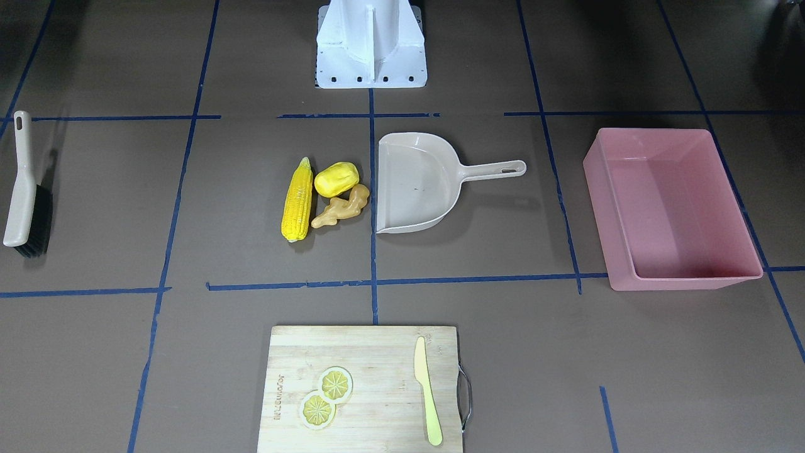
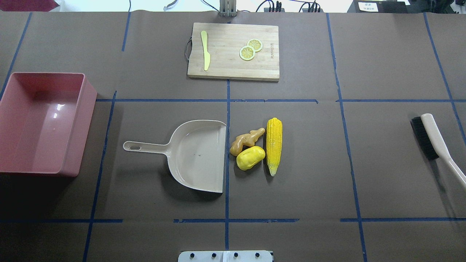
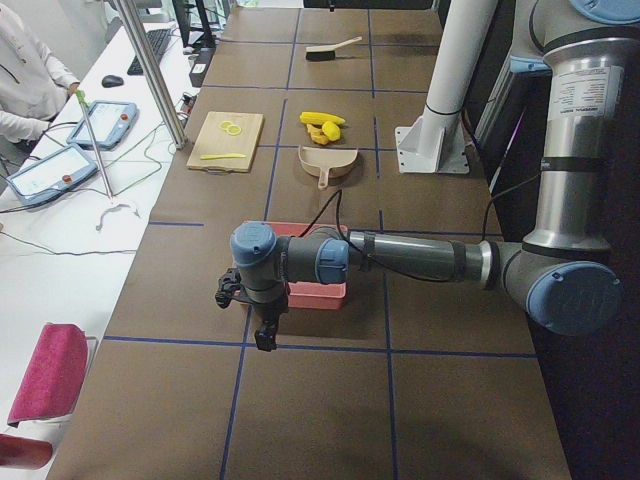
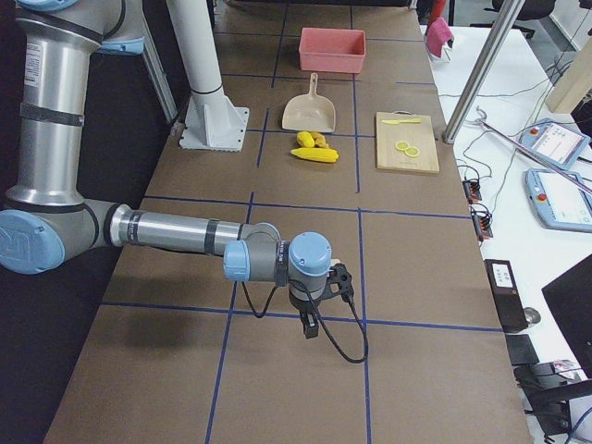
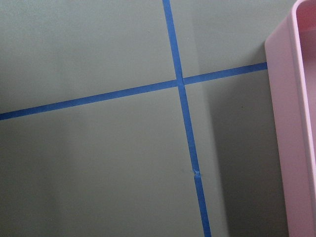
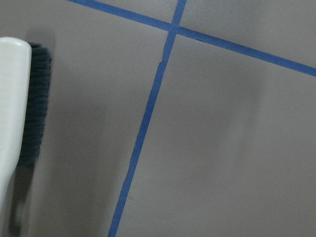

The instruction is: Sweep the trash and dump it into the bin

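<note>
Presently on the worktop (image 2: pixel 309 189): one corn cob (image 2: pixel 274 145), one yellow lump (image 2: pixel 250 157) and one ginger root (image 2: pixel 247 140) clustered just beside one dustpan (image 2: pixel 196 156), one pink bin (image 2: pixel 82 127) well apart; left fingers (image 3: pixel 266 338) and right fingers (image 4: pixel 310 328) hover above the worktop, both wide open.

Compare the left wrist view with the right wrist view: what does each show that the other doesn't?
Only the left wrist view shows the bin: its pink wall runs down the right edge. Only the right wrist view shows the brush, with its pale back and dark bristles at the left edge. Both show the brown table and a crossing of blue tape.
</note>
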Motion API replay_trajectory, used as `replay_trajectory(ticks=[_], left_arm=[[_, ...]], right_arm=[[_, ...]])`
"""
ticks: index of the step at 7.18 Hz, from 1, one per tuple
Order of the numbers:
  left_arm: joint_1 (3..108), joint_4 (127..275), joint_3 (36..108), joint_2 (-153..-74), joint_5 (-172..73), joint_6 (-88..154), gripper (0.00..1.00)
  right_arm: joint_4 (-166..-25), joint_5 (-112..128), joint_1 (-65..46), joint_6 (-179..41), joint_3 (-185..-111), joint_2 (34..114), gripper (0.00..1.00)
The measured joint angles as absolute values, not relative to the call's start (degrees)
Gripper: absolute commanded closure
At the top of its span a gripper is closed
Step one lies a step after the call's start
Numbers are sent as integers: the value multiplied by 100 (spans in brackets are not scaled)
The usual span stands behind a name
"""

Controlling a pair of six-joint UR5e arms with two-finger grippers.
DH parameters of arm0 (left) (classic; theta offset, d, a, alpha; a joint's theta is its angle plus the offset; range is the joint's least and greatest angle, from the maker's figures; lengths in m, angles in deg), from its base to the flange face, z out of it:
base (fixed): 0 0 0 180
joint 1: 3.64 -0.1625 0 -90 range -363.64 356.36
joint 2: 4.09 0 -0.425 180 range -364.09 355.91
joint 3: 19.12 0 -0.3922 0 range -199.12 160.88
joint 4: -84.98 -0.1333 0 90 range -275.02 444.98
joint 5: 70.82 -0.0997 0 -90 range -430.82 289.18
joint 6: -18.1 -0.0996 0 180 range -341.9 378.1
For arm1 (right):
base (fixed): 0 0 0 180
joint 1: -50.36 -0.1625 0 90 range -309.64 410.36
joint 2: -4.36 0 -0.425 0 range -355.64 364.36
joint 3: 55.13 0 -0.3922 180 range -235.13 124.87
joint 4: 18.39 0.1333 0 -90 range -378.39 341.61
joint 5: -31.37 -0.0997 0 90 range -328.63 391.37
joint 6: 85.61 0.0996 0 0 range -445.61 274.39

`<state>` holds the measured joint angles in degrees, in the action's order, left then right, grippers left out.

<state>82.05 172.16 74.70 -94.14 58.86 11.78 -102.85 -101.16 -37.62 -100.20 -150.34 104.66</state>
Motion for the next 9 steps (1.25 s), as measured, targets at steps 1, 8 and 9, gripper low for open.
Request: replay_trajectory(ticks=[1,8,9], left_arm=[[8197,17219,7480,-9406,5879,1175,0],[7989,17299,7424,-9587,5826,1222,0],[7984,17334,7401,-9627,5827,1222,0]], right_arm=[[-10285,-10116,-3761,-10020,-15033,10469,0],[-10005,-10090,-3752,-9994,-15063,10439,0],[-9847,-10160,-3744,-9970,-15039,10419,0]])
